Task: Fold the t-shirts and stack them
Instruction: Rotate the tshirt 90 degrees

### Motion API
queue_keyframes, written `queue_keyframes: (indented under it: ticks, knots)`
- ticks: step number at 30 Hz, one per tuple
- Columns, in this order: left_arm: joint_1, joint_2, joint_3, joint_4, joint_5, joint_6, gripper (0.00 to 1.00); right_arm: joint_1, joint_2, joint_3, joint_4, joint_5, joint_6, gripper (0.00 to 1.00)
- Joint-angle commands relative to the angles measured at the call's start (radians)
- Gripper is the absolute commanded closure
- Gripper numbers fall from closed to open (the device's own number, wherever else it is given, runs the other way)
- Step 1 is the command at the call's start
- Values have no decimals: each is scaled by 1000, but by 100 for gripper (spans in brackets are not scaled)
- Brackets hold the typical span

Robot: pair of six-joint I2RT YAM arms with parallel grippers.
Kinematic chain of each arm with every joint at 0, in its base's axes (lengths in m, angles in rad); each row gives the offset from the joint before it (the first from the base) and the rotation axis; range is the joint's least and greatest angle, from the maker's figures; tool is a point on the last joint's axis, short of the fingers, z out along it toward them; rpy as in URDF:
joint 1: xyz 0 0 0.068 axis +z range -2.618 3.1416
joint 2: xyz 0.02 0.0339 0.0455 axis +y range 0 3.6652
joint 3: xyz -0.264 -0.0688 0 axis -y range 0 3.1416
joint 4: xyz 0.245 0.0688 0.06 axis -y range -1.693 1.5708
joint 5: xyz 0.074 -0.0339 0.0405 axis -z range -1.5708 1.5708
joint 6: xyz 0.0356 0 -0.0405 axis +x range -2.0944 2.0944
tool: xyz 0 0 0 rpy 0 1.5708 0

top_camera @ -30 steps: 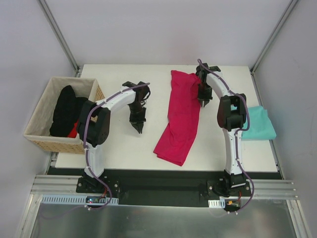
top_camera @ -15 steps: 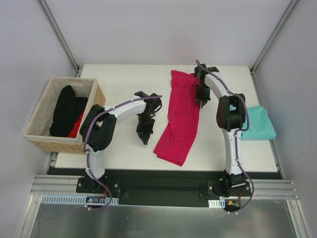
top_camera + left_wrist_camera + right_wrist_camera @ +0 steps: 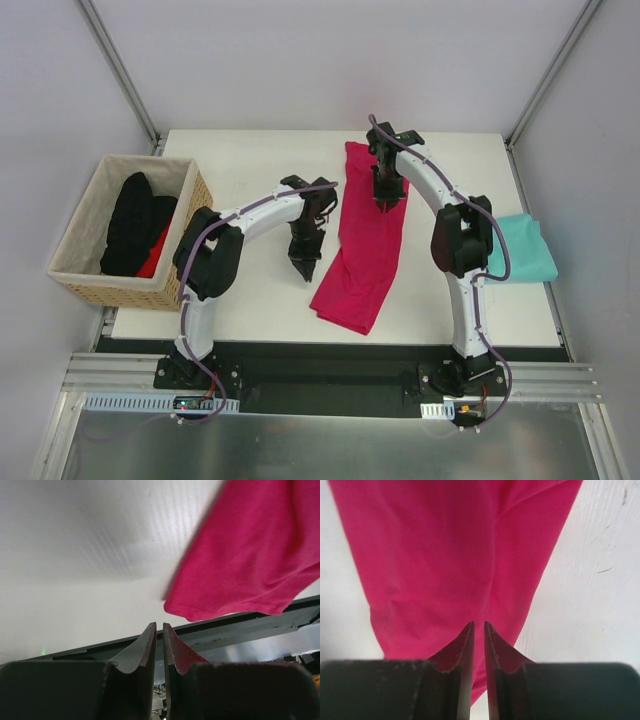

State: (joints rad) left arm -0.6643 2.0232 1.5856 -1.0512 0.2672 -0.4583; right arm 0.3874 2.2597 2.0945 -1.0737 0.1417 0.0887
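Spreading across most of the overhead view, the white desk [image 3: 250, 300] carries nearly everything. The crimson-pink t-shirt [image 3: 362, 250] lies on it as a long, loosely gathered strip. It runs from the far edge, a little right of the middle, down toward the near edge, slanting leftward and widening at its lower end.

At the desk's left edge sits the wicker basket [image 3: 80, 270], with dark clothing [image 3: 135, 225] heaped inside and a bit of red showing beneath it. At the opposite edge the teal t-shirt [image 3: 525, 250] lies flat, partly hidden behind the right arm and well apart from the pink one.

The left arm bends rightward from its base, and the left pincer [image 3: 303, 272] points down at bare desk just beside the pink shirt's lower half, clear of the cloth. Its wrist camera shows the fingers clenched to a thin slit with nothing between them. The pink hem lies ahead and to the right.

The right arm arches up and leftward, and the right pincer [image 3: 387, 205] sits over the upper part of the pink shirt. Its fingers are likewise drawn almost together, gripping nothing, and pink cloth fills most of the view beyond the tips. Whether the tips touch the fabric I cannot tell.
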Motion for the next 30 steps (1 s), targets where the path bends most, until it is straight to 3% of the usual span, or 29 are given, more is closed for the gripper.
queue_keyframes:
  ticks: [1,6,11,15,30]
  knots:
    - [-31,22,73,-20,50,3,90,7,-75,-46,-35,-13,3,84]
    - [-49,29,73,-20,66,-14,90,7,-83,-87,-22,-4,8,84]
    - [-67,38,54,-21,70,-19,87,7,-43,-19,-40,-25,9,84]
    - [-81,43,39,-13,70,-25,77,7,-35,9,-45,-37,9,84]
    - [-116,34,-85,51,121,-52,79,5,-14,36,-46,-45,25,84]
